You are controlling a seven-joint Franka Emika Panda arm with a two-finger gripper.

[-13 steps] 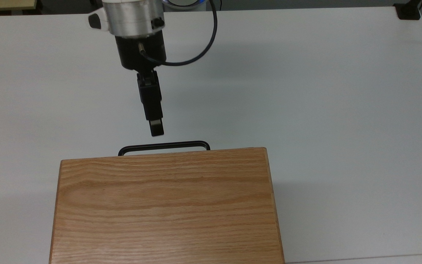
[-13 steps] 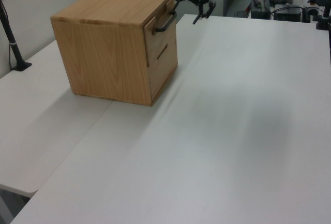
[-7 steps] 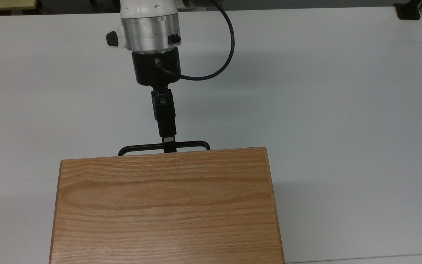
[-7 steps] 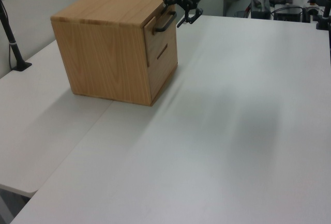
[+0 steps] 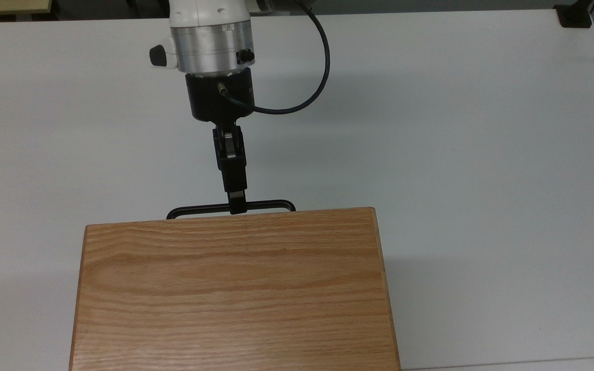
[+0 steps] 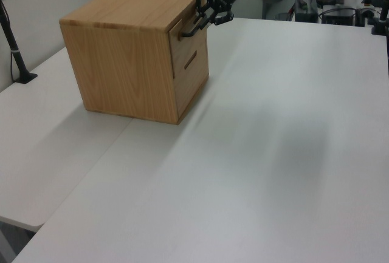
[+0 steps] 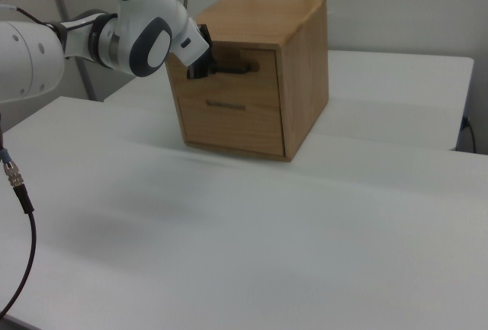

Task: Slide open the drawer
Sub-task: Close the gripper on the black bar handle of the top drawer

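Oak cabinet (image 5: 235, 288) is seated at the table's (image 5: 482, 154) near edge in the top view. Upper drawer (image 7: 255, 62) is flush in it. Beyond, the gripper (image 5: 237, 206) is still part open around the black bar handle (image 5: 271, 203) at mid-length.

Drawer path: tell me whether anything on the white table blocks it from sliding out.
Nothing visible does. The light oak drawer with the black bar handle faces bare white table. The only thing in front is the black tool, at the handle's middle, on the arm that would pull back along that stretch.
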